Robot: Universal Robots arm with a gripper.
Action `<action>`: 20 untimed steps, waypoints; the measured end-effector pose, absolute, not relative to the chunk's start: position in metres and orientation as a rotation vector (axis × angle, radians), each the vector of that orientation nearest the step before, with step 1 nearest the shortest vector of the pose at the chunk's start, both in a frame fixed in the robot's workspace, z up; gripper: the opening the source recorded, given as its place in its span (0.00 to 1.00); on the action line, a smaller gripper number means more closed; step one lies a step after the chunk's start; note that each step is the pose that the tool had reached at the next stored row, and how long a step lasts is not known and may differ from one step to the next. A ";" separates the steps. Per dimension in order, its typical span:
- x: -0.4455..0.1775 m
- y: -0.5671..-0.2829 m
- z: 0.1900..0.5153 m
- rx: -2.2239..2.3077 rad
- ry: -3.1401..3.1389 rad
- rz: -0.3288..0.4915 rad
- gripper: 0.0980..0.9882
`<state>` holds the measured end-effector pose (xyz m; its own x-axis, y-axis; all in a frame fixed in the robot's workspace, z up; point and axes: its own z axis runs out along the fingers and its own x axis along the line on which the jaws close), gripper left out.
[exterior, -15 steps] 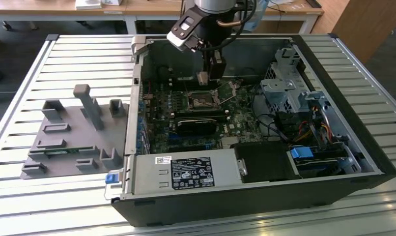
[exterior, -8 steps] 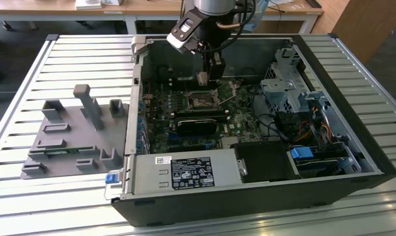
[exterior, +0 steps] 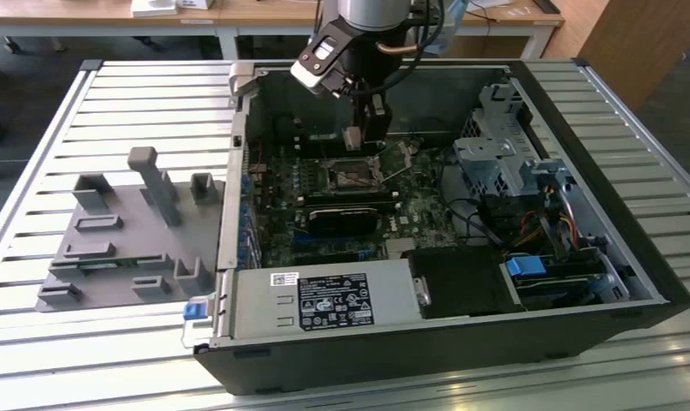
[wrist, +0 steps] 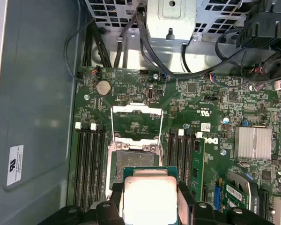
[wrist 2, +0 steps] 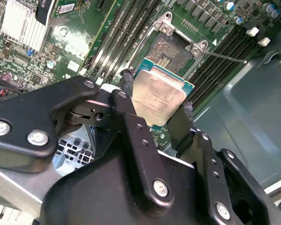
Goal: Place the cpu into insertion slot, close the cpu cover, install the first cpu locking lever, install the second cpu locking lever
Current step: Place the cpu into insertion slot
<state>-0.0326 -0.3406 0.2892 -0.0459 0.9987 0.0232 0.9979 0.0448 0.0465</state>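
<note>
Your black two-finger pincer [wrist 2: 155, 96] clamps small square cpu with silvery-grey metal top [wrist 2: 160, 89] by two opposite edges. Chip hangs tilted, just above bare insertion slot [wrist 2: 171, 50] on green motherboard [wrist: 201, 93], inside open black computer case [exterior: 437, 351] on slatted tabletop [exterior: 48, 128]. Chip not yet seated. Thin grey metal cpu cover frame [wrist: 136, 109] lies flipped open beyond slot. Thin wire locking lever [wrist 2: 225, 56] juts out unlatched. Judging by this, you have seating, cover and both levers left.
</note>
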 end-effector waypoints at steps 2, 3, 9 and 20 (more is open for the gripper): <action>-0.033 -0.341 0.288 2.159 2.259 0.078 0.49; -0.033 -0.341 0.287 2.159 2.259 0.077 0.49; -0.033 -0.340 0.281 2.159 2.259 0.076 0.49; -0.033 -0.338 0.276 2.159 2.259 0.076 0.49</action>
